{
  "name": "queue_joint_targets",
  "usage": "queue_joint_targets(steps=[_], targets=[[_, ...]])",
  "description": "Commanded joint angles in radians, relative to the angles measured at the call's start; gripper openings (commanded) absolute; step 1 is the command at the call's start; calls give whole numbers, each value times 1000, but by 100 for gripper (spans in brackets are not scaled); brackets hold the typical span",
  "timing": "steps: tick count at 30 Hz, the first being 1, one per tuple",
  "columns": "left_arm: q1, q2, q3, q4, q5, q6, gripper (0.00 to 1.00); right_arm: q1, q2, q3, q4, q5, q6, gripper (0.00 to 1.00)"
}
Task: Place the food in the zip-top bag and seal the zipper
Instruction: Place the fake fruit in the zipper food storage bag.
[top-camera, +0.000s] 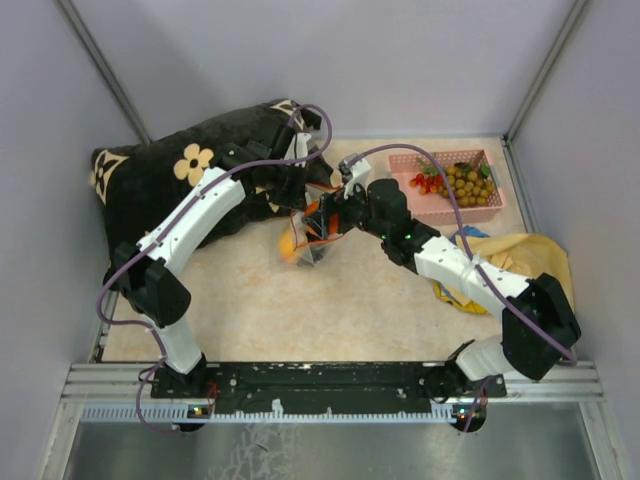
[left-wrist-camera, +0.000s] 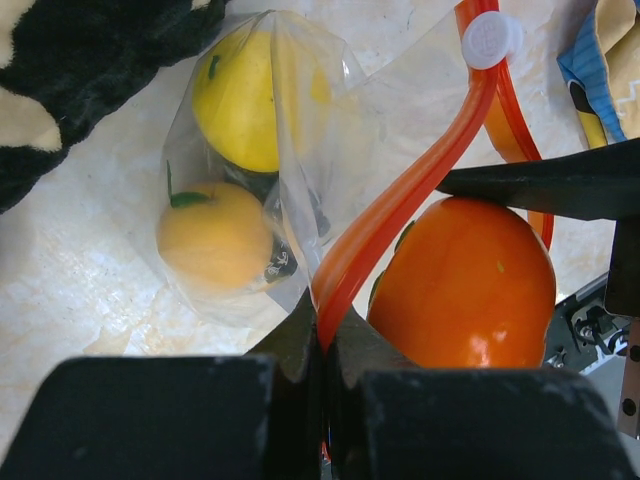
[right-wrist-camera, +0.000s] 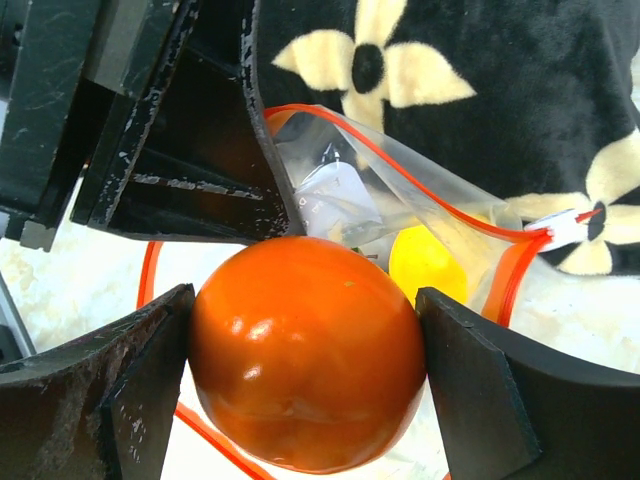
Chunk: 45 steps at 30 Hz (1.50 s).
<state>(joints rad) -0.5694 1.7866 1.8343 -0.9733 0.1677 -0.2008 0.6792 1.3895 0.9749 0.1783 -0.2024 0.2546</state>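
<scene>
Fruit first: a glossy red-orange fruit (right-wrist-camera: 308, 352) sits squeezed between the two dark fingers (right-wrist-camera: 130, 380) of the right gripper (right-wrist-camera: 305, 370), jaws spread wide around it and touching it on both sides. It hangs right at the mouth of the zip-top bag (left-wrist-camera: 300, 180), just beside the orange-red zipper (left-wrist-camera: 400, 200), which curves open in a loop around it. A small white slider tab (left-wrist-camera: 492, 40) rides at the far end of that strip.

Inside the clear crinkly plastic lie two more pieces of food: a yellow fruit (left-wrist-camera: 240, 100) and a paler orange fruit (left-wrist-camera: 215, 245) with a green leaf, touching each other deep in the bag.

The left gripper (left-wrist-camera: 325, 345) is pressed together on the zipper strip, pinching the bag's lip and holding it up off the table (top-camera: 300, 300). From above, both arms meet over the middle of the table, bag hanging between them.

Behind the bag lies a black plush cushion (top-camera: 170, 170) with cream flowers. To the right rear stands a pink basket (top-camera: 450, 205) with a bunch of small tan-brown balls (top-camera: 468, 186) and something red in it. A yellow-and-blue cloth (top-camera: 520, 260) lies under the right arm.
</scene>
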Motion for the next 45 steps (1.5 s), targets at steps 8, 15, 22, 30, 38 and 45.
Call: queue_joint_targets(steps=[8, 15, 22, 30, 38, 45], targets=[[5, 5, 21, 5, 19, 9, 0, 12, 22, 34, 46, 70, -2, 91], [5, 3, 15, 6, 15, 11, 0, 12, 14, 77, -6, 66, 0, 99], [5, 5, 10, 5, 16, 10, 0, 11, -67, 176, -237, 144, 4, 99], [5, 11, 9, 8, 22, 9, 0, 11, -89, 248, -577, 328, 122, 89], [4, 7, 0, 8, 27, 10, 0, 11, -10, 217, -585, 309, 200, 60], [5, -2, -1, 9, 25, 9, 0, 11, 78, 249, -565, 305, 193, 40]])
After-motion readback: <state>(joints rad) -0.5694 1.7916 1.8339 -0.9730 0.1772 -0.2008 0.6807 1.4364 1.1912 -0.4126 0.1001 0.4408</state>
